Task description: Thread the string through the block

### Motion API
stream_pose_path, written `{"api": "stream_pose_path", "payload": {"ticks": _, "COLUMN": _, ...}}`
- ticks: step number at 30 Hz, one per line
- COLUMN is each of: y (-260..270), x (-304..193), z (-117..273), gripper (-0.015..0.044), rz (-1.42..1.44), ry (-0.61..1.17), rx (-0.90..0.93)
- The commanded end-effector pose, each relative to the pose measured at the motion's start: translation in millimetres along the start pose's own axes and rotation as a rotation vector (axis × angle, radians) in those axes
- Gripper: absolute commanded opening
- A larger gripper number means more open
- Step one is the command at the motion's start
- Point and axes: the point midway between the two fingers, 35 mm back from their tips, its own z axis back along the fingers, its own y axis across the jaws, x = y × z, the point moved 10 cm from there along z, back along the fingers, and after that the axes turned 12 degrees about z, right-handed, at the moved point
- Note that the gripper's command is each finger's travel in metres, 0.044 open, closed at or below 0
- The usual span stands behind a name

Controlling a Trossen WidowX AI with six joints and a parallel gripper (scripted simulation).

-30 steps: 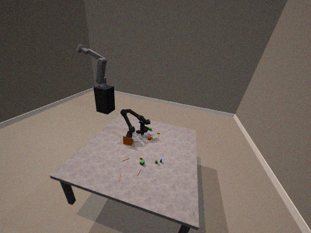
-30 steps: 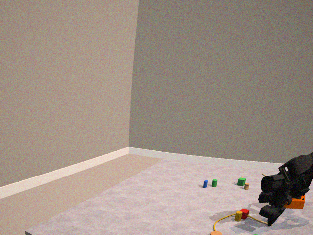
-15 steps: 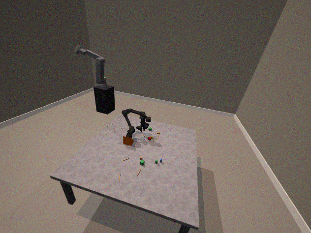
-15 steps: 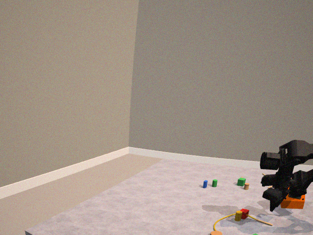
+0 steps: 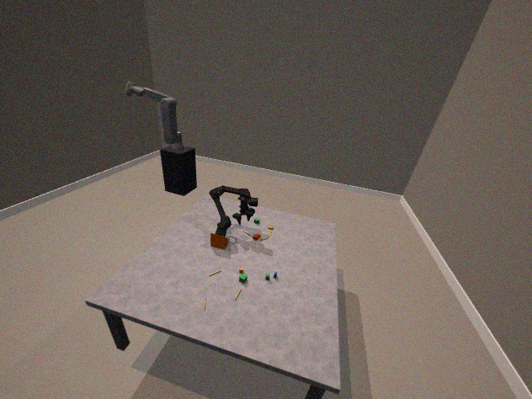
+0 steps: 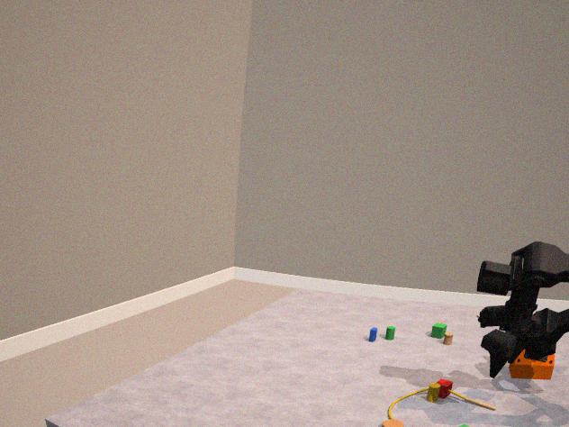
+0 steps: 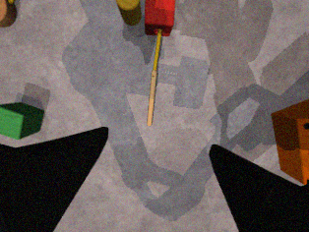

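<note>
My gripper (image 5: 243, 221) (image 6: 515, 367) (image 7: 159, 141) is open and empty, above the table. The thin wooden stick (image 5: 247, 233) (image 6: 483, 405) (image 7: 152, 98) lies on the table, its free end just ahead of the gap between the fingers in the wrist view. The yellow string (image 5: 269, 235) (image 6: 400, 398) (image 7: 157, 51) runs from it past the red cube and curves to the round button (image 5: 270, 227) (image 6: 392, 423). The orange block (image 5: 219, 241) (image 6: 530, 369) (image 7: 290, 133) stands on the table, right of the fingers in the wrist view, with nothing seen through it.
The red cube (image 5: 256, 236) (image 6: 444, 388) (image 7: 159, 17) and yellow cylinder (image 6: 433, 393) (image 7: 130, 11) are beside the string. A green object (image 5: 257, 220) (image 7: 15, 120) is left of the stick in the wrist view. Loose sticks (image 5: 215, 273) and small objects lie farther off.
</note>
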Motion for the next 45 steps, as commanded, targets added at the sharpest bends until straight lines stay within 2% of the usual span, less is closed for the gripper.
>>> {"api": "stream_pose_path", "payload": {"ticks": 1, "y": 2.2, "x": 0.3, "z": 16.2, "gripper": 0.0440, "rz": -0.004, "ry": -0.023, "rx": -0.008}}
{"api": "stream_pose_path", "payload": {"ticks": 45, "y": 1.8, "x": -0.4, "z": 12.5, "gripper": 0.0440, "rz": -0.003, "ry": -0.022, "rx": -0.001}}
